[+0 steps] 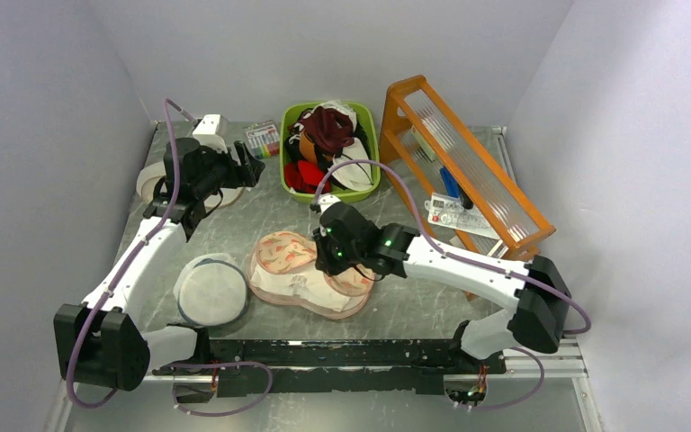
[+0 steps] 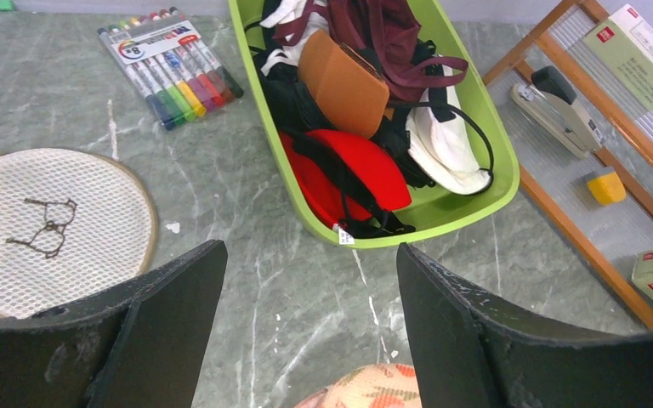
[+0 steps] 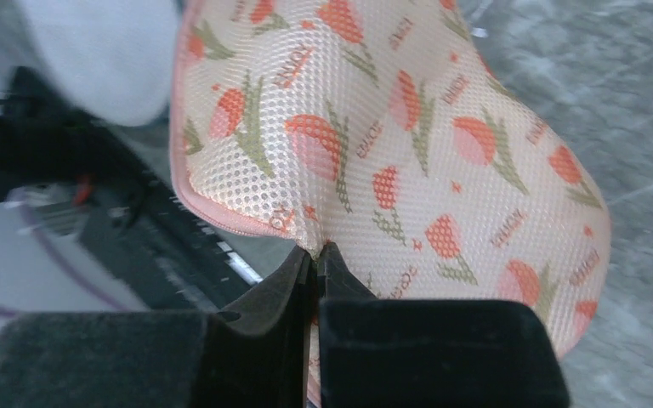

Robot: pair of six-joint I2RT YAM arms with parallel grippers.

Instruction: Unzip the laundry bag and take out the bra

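Observation:
The laundry bag [image 1: 286,253], cream-peach with red flowers, lies in the middle of the table. White material [image 1: 304,286] shows along its near side; I cannot tell whether that is the bra or the lining. My right gripper [image 1: 338,256] sits over the bag's right lobe. In the right wrist view it [image 3: 316,252] is shut, pinching a fold of the floral mesh [image 3: 408,144] beside the pink zip edge [image 3: 212,217]. My left gripper [image 1: 250,167] hovers at the back left, open [image 2: 310,255] and holding nothing, with the bag lying nearer me.
A green bin [image 1: 285,167] [image 2: 476,200] of dark, maroon and red garments stands at the back. A marker pack [image 1: 262,139] [image 2: 170,68] lies left of it. Round mesh discs lie near left [image 1: 211,290] and far left [image 2: 51,229]. An orange rack [image 1: 468,171] with a stapler [image 2: 561,106] fills the right.

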